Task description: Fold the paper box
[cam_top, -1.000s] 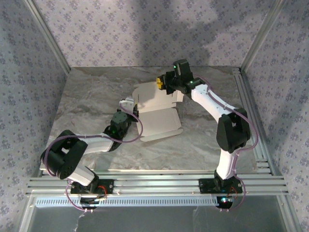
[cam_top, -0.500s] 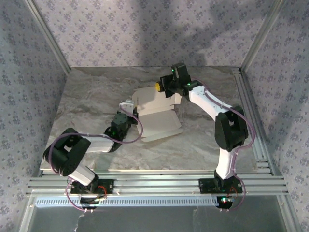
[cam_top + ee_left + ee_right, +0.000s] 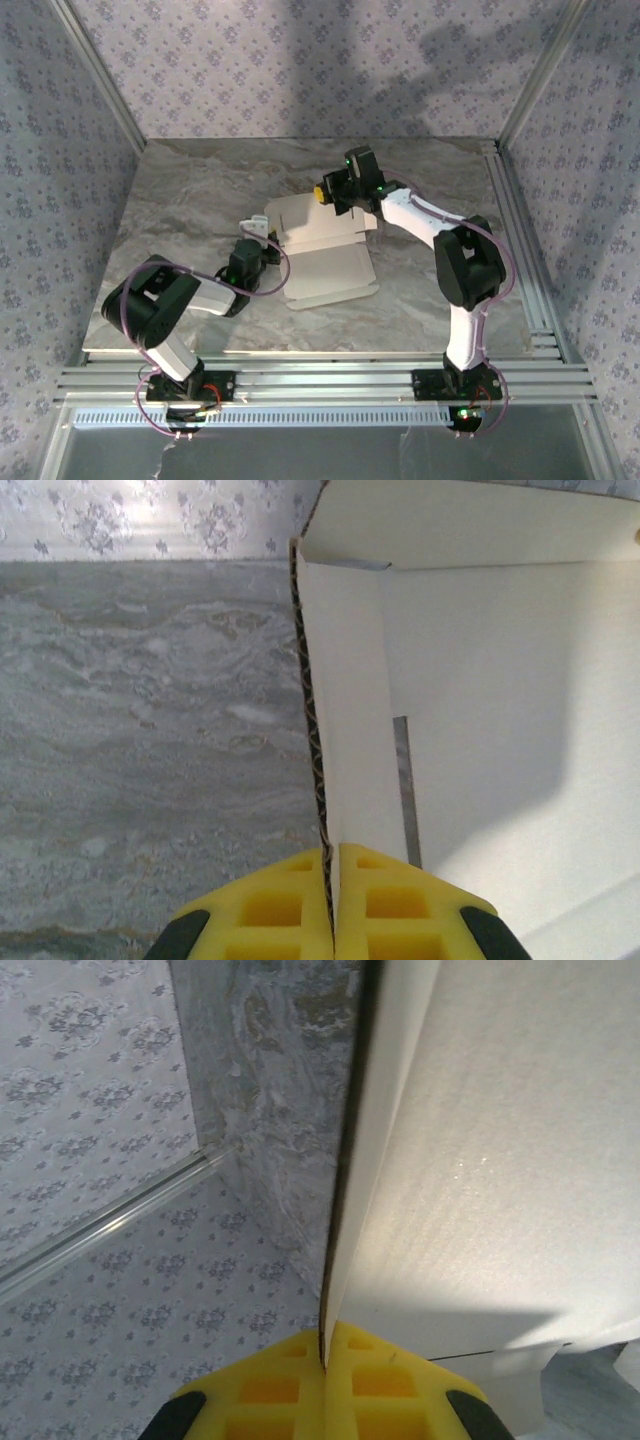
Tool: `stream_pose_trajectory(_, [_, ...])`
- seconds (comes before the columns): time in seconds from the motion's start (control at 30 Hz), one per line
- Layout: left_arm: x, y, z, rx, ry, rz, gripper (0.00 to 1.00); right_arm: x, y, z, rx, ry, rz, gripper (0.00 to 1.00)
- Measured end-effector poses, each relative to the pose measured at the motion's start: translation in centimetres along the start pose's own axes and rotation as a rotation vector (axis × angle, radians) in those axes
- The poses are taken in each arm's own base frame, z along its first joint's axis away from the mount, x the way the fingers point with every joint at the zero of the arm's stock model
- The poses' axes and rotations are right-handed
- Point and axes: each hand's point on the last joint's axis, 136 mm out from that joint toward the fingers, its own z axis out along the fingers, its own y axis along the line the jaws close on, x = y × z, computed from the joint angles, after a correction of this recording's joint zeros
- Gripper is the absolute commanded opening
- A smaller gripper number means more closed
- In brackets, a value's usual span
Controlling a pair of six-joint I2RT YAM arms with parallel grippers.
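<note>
in the top view, lilac wallpaper with a small flower print [image 3: 60, 180] lines the left side of the cell, and a slanted aluminium corner post [image 3: 95, 70] runs up toward 11 o'clock. the grey marbled tabletop [image 3: 190, 190] fills the floor between the walls, matt and bare at its 9 o'clock side. the black-and-white left arm [image 3: 160, 305] rises from its base at 7 o'clock and reaches toward the centre. the left gripper [image 3: 262, 228] sits at the 9 o'clock edge of the white die-cut paper box [image 3: 330, 265]. in the left wrist view its yellow jaws [image 3: 333, 862] are pressed together on a side flap of the paper box [image 3: 480, 680], which stands on edge so its corrugated rim shows, with a narrow slot in the card [image 3: 402, 780] just at its 3 o'clock side. the box lies opened out near the table's middle, white face up, one panel flat toward 6 o'clock and another toward 12. the right gripper [image 3: 325, 190] is at the box's 12 o'clock edge. in the right wrist view its yellow jaws [image 3: 325, 1345] pinch a thin edge of the white card [image 3: 500, 1160], with the marbled surface and wallpaper behind. the right arm [image 3: 465, 265] bends back to its base at 5 o'clock. ribbed aluminium rails [image 3: 330, 380] cross the near edge, and another rail [image 3: 515, 230] borders the table at 3 o'clock under the right wall.
</note>
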Motion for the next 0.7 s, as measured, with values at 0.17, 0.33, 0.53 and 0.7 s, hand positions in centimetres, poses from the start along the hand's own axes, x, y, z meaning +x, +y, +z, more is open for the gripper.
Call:
stream_pose_trajectory(0.17, [0.6, 0.1, 0.1, 0.001, 0.006, -0.02, 0.0, 0.3, -0.8, -0.3, -0.03, -0.009, -0.018, 0.0])
stream_pose_trajectory(0.33, [1.1, 0.3, 0.3, -0.005, -0.01, -0.063, 0.0, 0.5, -1.2, -0.4, -0.06, -0.01, -0.036, 0.0])
stream_pose_trajectory(0.53, [1.1, 0.2, 0.3, 0.002, -0.027, -0.111, 0.0, 0.7, -1.3, -1.1, -0.069, -0.011, -0.069, 0.0])
stream_pose_trajectory(0.7, [0.8, 0.1, 0.3, 0.008, -0.041, -0.134, 0.0, 1.0, -1.8, -2.0, -0.079, -0.013, -0.095, 0.0])
